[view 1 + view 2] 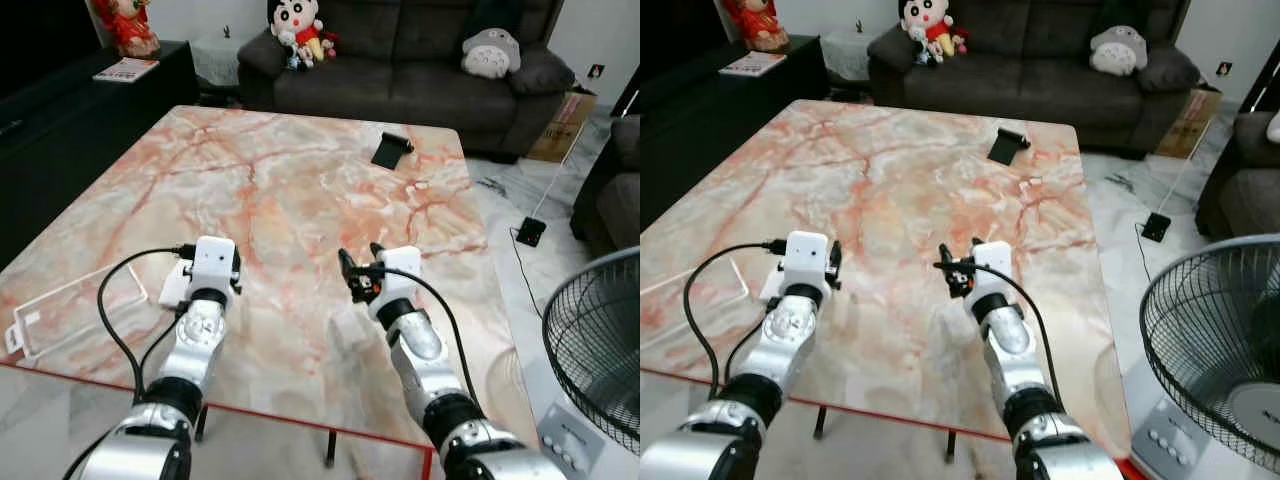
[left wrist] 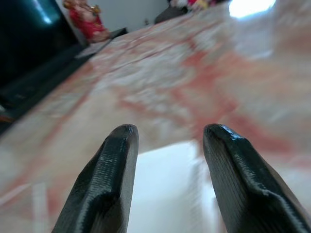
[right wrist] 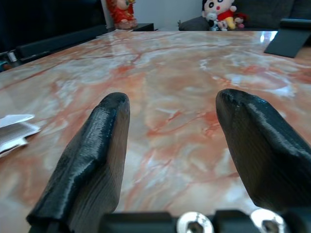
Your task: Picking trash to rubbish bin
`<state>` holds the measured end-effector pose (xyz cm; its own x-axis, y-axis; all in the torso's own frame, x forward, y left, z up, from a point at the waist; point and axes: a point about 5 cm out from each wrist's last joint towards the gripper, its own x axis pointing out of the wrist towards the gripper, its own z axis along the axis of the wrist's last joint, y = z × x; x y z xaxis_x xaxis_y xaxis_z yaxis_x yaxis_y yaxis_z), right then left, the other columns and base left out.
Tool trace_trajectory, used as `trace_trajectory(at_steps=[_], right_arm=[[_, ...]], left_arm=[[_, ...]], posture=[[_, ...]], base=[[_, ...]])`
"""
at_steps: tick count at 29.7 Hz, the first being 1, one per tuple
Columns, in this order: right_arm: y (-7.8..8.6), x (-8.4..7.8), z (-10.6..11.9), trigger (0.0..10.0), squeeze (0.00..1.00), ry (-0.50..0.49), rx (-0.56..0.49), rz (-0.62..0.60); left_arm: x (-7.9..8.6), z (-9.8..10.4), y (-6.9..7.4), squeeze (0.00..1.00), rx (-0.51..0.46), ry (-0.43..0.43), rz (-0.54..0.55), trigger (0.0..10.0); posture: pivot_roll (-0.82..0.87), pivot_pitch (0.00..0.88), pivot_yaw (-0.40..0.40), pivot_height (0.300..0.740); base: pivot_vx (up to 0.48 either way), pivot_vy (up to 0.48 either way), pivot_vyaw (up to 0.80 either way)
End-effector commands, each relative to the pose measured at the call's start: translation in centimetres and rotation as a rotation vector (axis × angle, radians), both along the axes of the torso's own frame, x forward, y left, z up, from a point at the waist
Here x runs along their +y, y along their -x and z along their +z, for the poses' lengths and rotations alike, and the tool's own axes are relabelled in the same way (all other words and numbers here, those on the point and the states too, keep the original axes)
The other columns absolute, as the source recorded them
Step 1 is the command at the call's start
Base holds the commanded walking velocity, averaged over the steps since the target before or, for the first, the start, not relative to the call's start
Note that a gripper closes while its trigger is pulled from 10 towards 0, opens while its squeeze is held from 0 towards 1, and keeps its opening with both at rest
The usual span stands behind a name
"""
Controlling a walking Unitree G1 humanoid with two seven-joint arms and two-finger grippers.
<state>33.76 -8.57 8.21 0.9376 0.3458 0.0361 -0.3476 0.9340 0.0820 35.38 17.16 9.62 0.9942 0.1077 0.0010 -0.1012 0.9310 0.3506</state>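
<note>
Left gripper: fingers spread apart, nothing between them. It is low over the near left part of the marble table, directly above a flat white piece of trash. In the left wrist view the white piece lies on the tabletop under and between the two fingers; contact with it cannot be confirmed.

Right gripper: fingers also spread apart, holding nothing. It is just above the tabletop right of centre, well apart from the white piece, pointing forward across the table, a little to the robot's left. In the right wrist view the white piece shows as a flat, folded sheet lying off to one side beyond the fingers.

Containers: a clear plastic tray lies at the table's near left edge, just beside the left arm's black cable; it can be seen to be empty through its transparent walls.

Further out: a black phone stand sits on the far right part of the table. Behind the table, a dark sofa carries a cartoon-boy plush doll and a grey plush toy. A red figurine and a magazine are on the dark cabinet at left. A floor fan stands at right, and a cardboard box beside the sofa.
</note>
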Motion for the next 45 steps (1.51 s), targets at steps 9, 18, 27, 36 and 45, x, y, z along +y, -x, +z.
trace_trajectory(at_steps=[9, 18, 27, 36, 45], right_arm=[[-0.2, 0.2, 0.4, 10.0, 0.00, 0.004, -0.006, 0.008], [-0.1, 0.2, 0.2, 10.0, 0.00, 0.006, -0.004, 0.011], [-0.2, 0.3, 0.4, 10.0, 0.00, 0.001, -0.009, 0.014], [-0.2, 0.1, 0.4, 10.0, 0.00, 0.000, -0.011, 0.013], [-0.3, 0.0, 0.6, 10.0, 0.00, -0.003, -0.013, 0.011]], left_arm=[[-0.6, 0.3, -0.8, 1.00, 0.083, -0.158, -0.029, 10.0], [-2.0, 0.6, -1.3, 0.00, 0.103, -0.335, -0.135, 10.0], [-1.6, 1.5, -2.0, 0.00, 0.109, -0.410, -0.105, 10.0], [-0.7, 0.9, -1.8, 0.00, 0.165, -0.416, -0.068, 10.0], [-0.9, 0.3, -1.6, 0.00, 0.192, -0.394, -0.085, 10.0]], posture=[[0.04, 0.000, -0.021, 0.740], [0.04, 0.000, -0.016, 0.740], [0.03, 0.000, -0.011, 0.740], [0.03, 0.000, -0.011, 0.740], [0.04, 0.000, -0.019, 0.740]], base=[[0.000, 0.000, 0.00], [0.000, 0.000, 0.00], [0.000, 0.000, 0.00], [0.000, 0.000, 0.00], [0.000, 0.000, 0.00]])
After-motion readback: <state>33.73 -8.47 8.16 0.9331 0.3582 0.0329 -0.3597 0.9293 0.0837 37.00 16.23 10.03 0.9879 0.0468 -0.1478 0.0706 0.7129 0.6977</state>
